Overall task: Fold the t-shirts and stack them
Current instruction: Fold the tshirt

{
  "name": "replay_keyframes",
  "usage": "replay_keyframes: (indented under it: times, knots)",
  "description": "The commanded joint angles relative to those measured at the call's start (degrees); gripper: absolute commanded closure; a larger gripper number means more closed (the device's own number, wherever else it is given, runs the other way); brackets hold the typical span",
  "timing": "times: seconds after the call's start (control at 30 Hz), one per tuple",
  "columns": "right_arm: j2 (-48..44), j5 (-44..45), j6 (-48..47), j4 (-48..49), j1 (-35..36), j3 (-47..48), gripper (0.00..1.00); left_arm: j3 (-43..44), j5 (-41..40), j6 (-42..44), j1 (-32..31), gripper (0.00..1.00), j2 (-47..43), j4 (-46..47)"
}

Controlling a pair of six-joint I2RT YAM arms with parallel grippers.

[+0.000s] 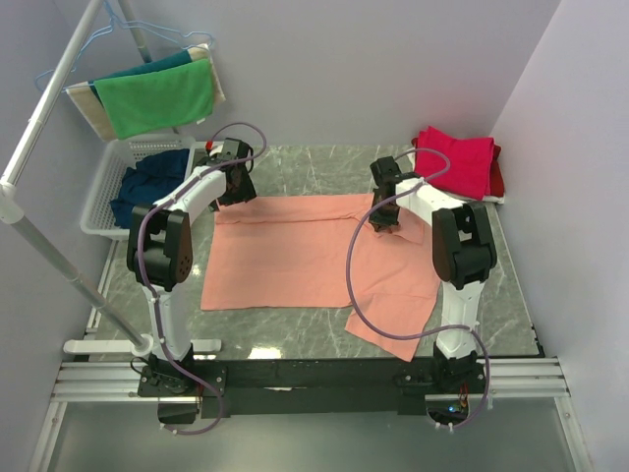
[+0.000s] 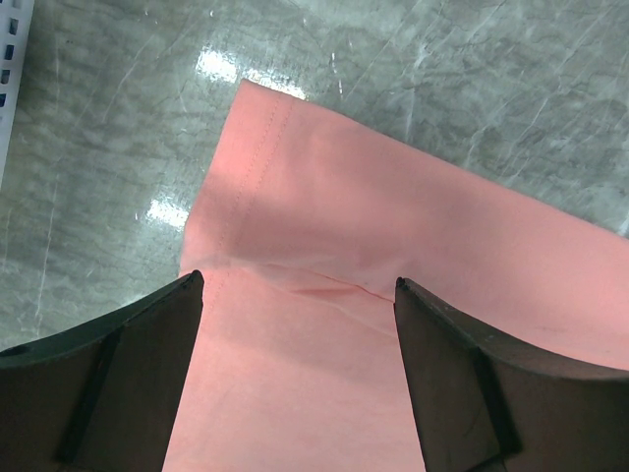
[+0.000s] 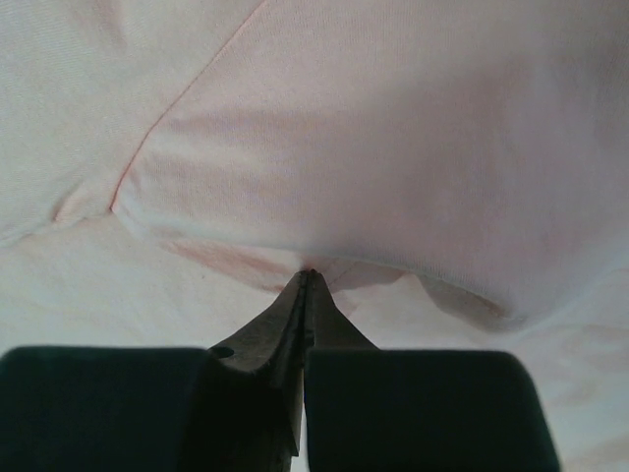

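Top external view shows the salmon-orange t-shirt spread flat on the grey marble table. Its long axis runs sideways from the left gripper across to the right gripper, and one end flares out past the right gripper toward that arm's base. Which end carries the collar cannot be told. The left gripper sits at the shirt's far left corner with its jaws spread wide and nothing between them; in its wrist view the two dark fingers stand either side of the cloth, a stitched hem runs away ahead of them to a square corner, and bare table lies beyond and to the left of that corner. The right gripper rests on the shirt's right part with its fingers pressed together, pinching a small raised ridge of the salmon fabric at their tips, and creased, layered cloth fills the rest of its wrist view. Beyond and to the right of the right gripper, apart from the spread shirt, lies a folded stack of crimson-pink and red tees. Left of the left gripper a dark navy tee is bunched in a white basket, and a green cloth hangs beyond it
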Motion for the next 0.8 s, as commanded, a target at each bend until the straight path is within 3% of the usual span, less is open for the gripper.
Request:
replay_keyframes:
  times: [0.0, 0.1, 0.13, 0.23, 0.4, 0.77]
  knots:
    - [-4.2, 1.2, 0.6, -0.9, -0.1, -0.2, 1.00, 1.8, -0.9, 0.5, -0.1, 0.16, -0.7, 0.0]
    - [-6.0, 1.1, 0.5, -0.9, -0.1, -1.0, 1.00, 1.6, -0.8, 0.4, -0.1, 0.16, -0.8, 0.1]
    - [-6.4, 1.2, 0.3, -0.9, -0.1, -1.2, 0.87, 1.5, -0.8, 0.3, -0.1, 0.16, -0.8, 0.1]
    - [-7.2, 1.2, 0.0, -0.6, 0.0, -2.4, 0.71, 1.3, -0.7, 0.1, -0.1, 0.17, -0.8, 0.2]
    - [-7.1, 0.5, 0.1, -0.2, 0.0, -4.5, 0.66, 0.8, -0.7, 0.0, -0.1, 0.17, -0.9, 0.4]
    - [-2.3, 0.5, -0.3, 2.3, 0.0, -2.1, 0.65, 1.2, -0.7, 0.3, -0.1, 0.17, -0.8, 0.2]
